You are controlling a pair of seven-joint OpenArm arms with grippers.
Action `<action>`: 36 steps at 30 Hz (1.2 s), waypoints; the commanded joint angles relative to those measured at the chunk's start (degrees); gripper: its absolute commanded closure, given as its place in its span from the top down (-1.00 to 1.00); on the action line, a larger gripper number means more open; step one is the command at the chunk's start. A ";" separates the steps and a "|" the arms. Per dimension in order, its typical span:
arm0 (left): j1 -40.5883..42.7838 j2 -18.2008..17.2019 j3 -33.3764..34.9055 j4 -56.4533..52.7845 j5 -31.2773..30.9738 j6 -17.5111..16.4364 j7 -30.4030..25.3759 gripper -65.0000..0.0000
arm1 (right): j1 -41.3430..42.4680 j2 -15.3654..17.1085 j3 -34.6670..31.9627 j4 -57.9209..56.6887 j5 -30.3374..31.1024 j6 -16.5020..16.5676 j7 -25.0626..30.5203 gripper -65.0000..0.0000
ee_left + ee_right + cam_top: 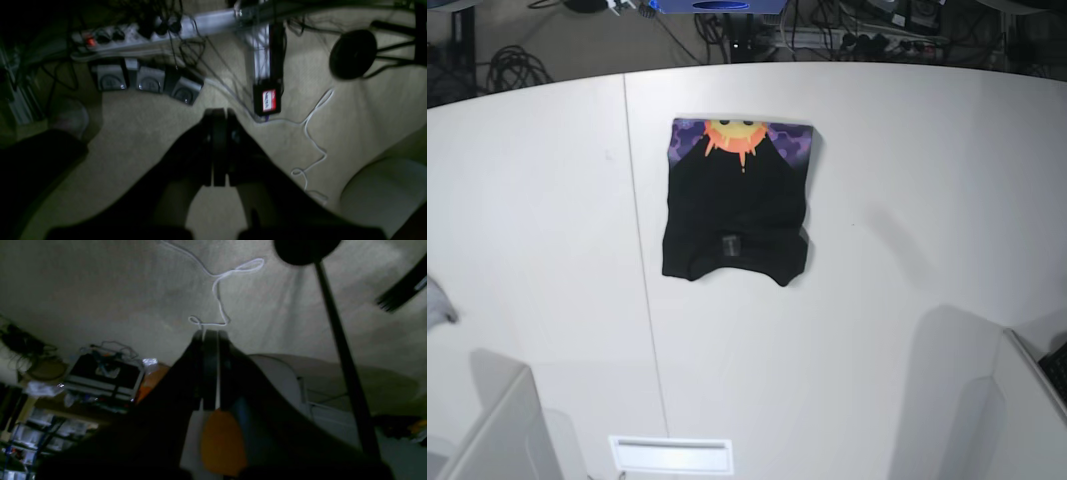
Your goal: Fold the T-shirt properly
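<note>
From the left wrist view, the left hand point(218, 146) is pointing at carpeted floor, its two fingers pressed together with nothing between them; a power strip point(133, 35), a row of foot pedals point(146, 81) and a white cable point(313, 140) are lying below it.

From the right wrist view, the right hand point(210, 370) is likewise closed and holding nothing, aimed away from the tabletop toward the floor and a cluttered shelf point(103, 376).

In the base view, the T-shirt point(737, 200) is lying on the white tabletop point(907, 180) as a compact folded rectangle, sun print showing at its far edge, neck label near the front. Neither hand is appearing over it. The folding is looking finished, or nearly so; any next move would only be neatening the slightly uneven front edge, which calls for bringing a hand back over the tabletop.
</note>
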 commanded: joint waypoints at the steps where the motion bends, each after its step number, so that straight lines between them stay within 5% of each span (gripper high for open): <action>1: -0.20 -0.76 0.21 -1.79 0.03 -0.31 -0.31 -1.00 | 0.11 0.38 -0.56 -1.62 -0.08 0.14 0.55 -1.00; 9: -9.43 -0.41 4.96 -15.50 0.03 -0.31 -0.04 -1.00 | 7.41 0.47 -5.75 -21.75 -0.08 0.14 9.61 -1.00; 24: -23.15 7.94 14.98 -28.34 -0.05 -0.22 -0.31 -1.00 | 27.63 1.17 -20.96 -64.74 0.10 0.06 45.65 -1.00; 36: -28.16 9.70 15.07 -28.25 0.03 -0.22 -0.22 -1.00 | 31.41 -3.75 -18.32 -68.17 0.19 -0.03 49.43 -1.00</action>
